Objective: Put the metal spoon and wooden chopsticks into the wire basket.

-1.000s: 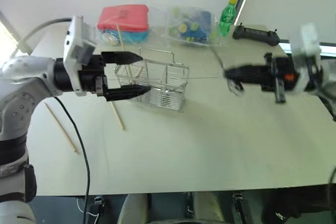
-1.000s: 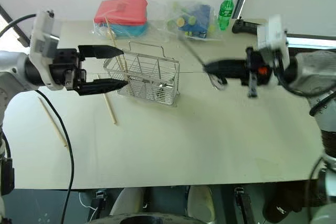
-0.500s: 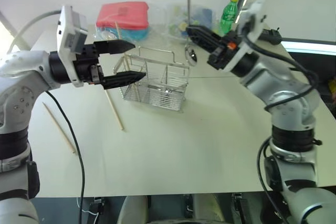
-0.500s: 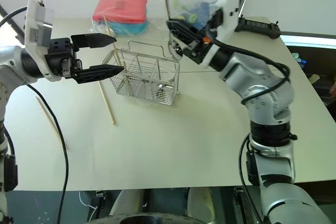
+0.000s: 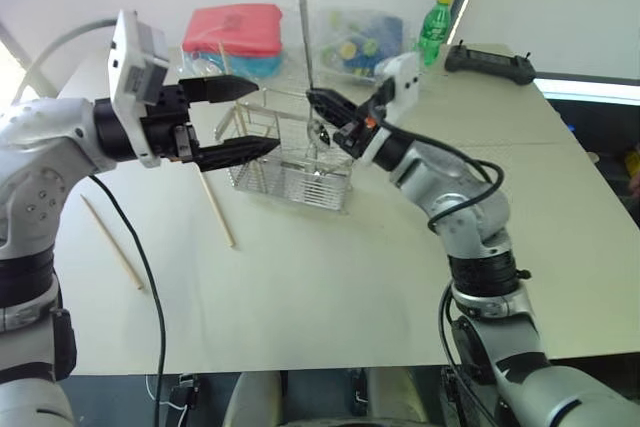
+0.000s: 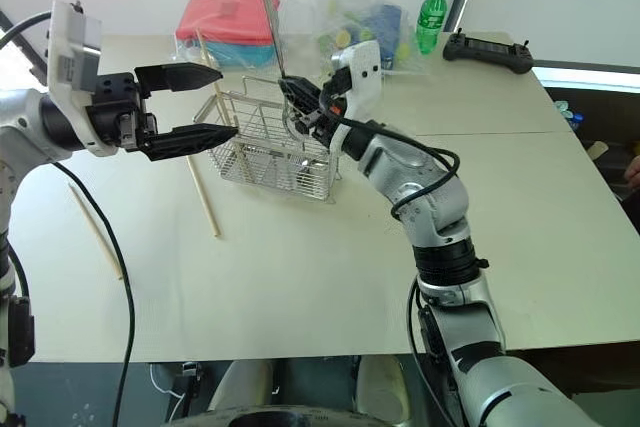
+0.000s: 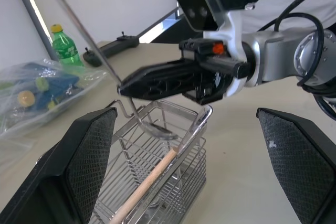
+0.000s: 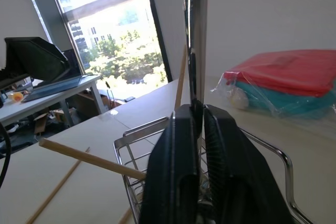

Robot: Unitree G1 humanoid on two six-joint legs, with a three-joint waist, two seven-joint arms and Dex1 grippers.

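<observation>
- Spoon [image 5: 305, 42] pinched upright in right gripper [image 5: 322, 107], bowl hanging just over wire basket [image 5: 295, 162], not dropped in yet.
- Two chopsticks [image 7: 152, 182] leaning in basket already.
- Two more chopsticks [image 5: 218, 209] lying on table [image 5: 380, 277].
- Left gripper [image 5: 245, 117] spread wide, empty, beside basket.

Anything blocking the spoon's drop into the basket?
Nothing visible does. The right gripper holds the spoon upright, bowl down just over the basket, beside its loop handle. Two chopsticks already lean in the basket, off to the side. The left gripper stands open beside the basket.
</observation>
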